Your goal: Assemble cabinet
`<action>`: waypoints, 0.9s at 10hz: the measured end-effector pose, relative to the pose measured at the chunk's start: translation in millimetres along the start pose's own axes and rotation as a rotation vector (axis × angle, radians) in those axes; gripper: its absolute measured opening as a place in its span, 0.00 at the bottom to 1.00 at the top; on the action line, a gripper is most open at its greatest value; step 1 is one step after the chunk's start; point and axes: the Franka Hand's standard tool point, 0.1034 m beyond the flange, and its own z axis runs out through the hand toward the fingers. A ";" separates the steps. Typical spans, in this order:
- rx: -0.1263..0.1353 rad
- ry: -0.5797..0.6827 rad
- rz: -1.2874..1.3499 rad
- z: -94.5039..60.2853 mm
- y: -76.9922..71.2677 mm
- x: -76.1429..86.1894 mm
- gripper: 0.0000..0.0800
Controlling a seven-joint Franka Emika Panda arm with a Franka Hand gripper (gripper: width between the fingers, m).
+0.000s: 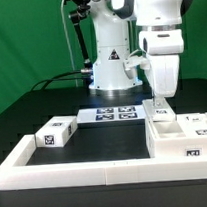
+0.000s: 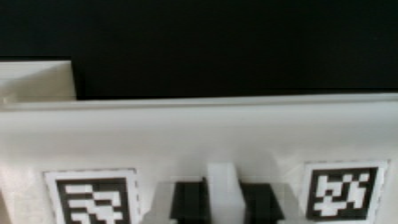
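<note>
The cabinet's large white box shell (image 1: pixel 180 138) stands at the exterior view's right, inside the corner of the border wall. My gripper (image 1: pixel 161 103) comes straight down at its far left edge. In the wrist view my gripper (image 2: pixel 221 192) has its two black fingers (image 2: pixel 185 205) tight against either side of a thin white upright handle (image 2: pixel 221 175) of a separate white piece on the shell (image 2: pixel 214 130), between two tags (image 2: pixel 89 198). A smaller white tagged block (image 1: pixel 56 135) lies at the exterior view's left, apart from the gripper.
The marker board (image 1: pixel 117 115) lies flat in front of the robot base. The low white L-shaped border wall (image 1: pixel 86 170) runs along the front and up the left side. Green curtain behind.
</note>
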 end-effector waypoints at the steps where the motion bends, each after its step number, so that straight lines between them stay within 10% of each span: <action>1: 0.004 -0.002 0.000 -0.2 0.0 -0.5 0.09; 9: 0.018 -0.011 -0.001 -1.7 0.2 -1.4 0.09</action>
